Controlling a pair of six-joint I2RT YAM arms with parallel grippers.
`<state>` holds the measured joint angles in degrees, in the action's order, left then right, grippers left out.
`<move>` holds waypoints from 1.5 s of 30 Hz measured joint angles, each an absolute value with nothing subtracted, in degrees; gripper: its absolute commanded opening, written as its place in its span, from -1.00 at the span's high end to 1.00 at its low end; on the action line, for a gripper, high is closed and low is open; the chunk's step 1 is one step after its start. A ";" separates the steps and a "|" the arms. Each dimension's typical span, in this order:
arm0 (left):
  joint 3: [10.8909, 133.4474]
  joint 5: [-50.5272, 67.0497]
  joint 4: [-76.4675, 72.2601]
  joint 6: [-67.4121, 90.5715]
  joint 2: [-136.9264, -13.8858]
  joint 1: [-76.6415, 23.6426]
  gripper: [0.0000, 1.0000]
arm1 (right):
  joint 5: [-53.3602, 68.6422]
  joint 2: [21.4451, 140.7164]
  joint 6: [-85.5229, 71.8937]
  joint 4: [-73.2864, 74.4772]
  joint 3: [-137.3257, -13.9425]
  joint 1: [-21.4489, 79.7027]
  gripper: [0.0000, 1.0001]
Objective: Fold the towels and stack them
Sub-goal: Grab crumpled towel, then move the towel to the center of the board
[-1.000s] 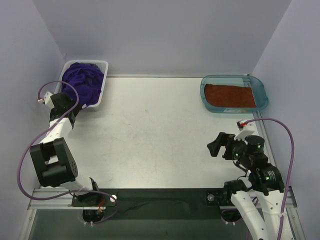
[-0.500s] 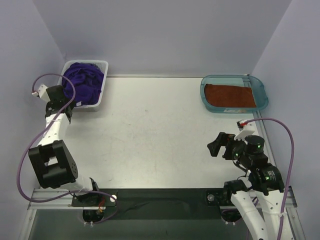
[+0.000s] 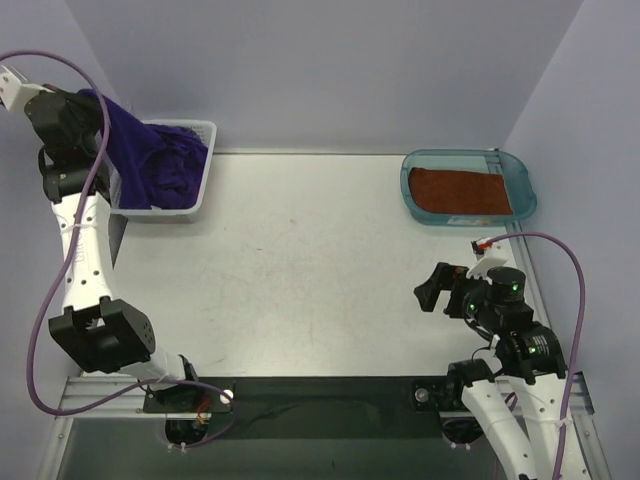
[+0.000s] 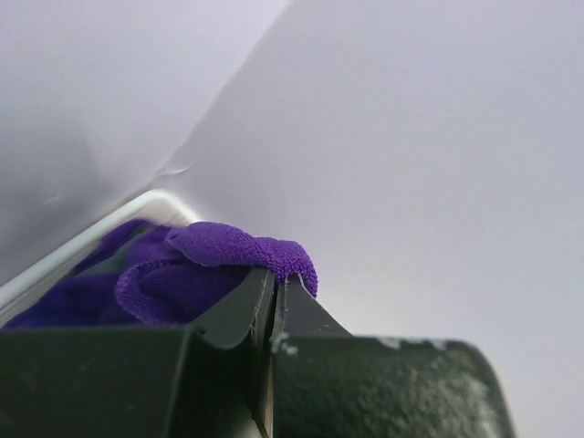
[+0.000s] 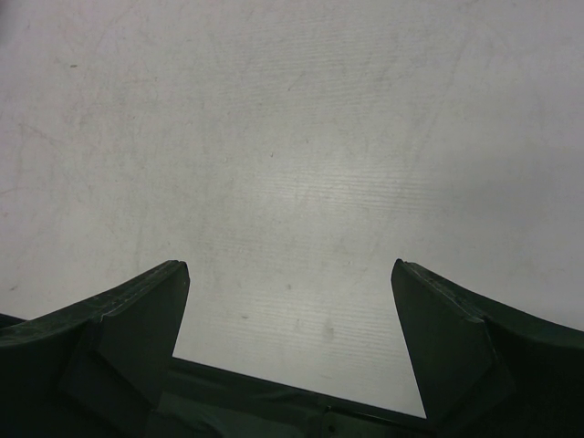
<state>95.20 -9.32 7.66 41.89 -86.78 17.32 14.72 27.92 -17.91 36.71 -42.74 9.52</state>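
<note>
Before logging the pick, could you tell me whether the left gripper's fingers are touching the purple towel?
Touching. The left wrist view shows the left gripper with its fingers pinched shut on a fold of the purple towel.

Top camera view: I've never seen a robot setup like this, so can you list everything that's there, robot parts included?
Table: one, off-white, under everything.
Basket: one, white and slotted, far left corner.
Purple towels: a heap, number unclear, deep purple, in the basket.
Lifted towel: one, deep purple, pulled up from the heap's left side.
Tray: one, see-through teal, far right corner.
Orange towel: one, rust-orange, flat in the tray.
Cables: two, purple, one looping off each arm.
Left fingers: one pair, dark, shut on the lifted towel, raised by the basket.
Right fingers: one pair, dark, open and empty above bare table, near right.
</note>
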 measured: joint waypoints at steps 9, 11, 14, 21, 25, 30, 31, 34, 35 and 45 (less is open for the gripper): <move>113.36 -0.40 8.25 33.63 -90.21 3.42 1.00 | 14.26 27.88 -18.11 37.69 -42.92 9.52 -0.99; 117.01 0.97 8.54 31.40 -90.19 -2.74 1.00 | 14.20 27.66 -18.13 38.17 -43.48 9.52 -0.99; 119.68 2.20 8.64 28.12 -89.34 -11.22 1.00 | 13.89 26.24 -18.15 38.52 -44.58 9.52 -0.98; 119.72 4.27 11.97 24.08 -88.47 -26.22 1.00 | 13.30 24.18 -18.39 39.29 -47.24 9.52 -0.98; 107.92 5.48 12.86 25.45 -82.81 -27.73 1.00 | 13.30 23.20 -19.33 40.42 -47.40 9.54 -0.98; 80.36 8.29 14.92 30.11 -67.18 -27.99 1.00 | 13.87 22.26 -20.93 41.45 -47.35 9.52 -0.97; 73.69 9.26 16.62 31.40 -62.57 -28.08 1.00 | 14.20 22.24 -21.10 41.52 -47.35 9.54 -0.96; 59.00 11.38 23.53 35.05 -50.13 -28.40 0.91 | 15.35 22.39 -21.47 41.45 -46.89 9.54 -0.96; 54.72 12.19 26.63 36.58 -45.54 -28.40 0.88 | 15.86 22.63 -21.58 41.43 -46.52 9.52 -0.94; 38.87 9.52 45.30 47.42 -25.65 -28.53 -0.46 | 22.22 37.32 -24.01 36.82 -38.70 10.72 -0.67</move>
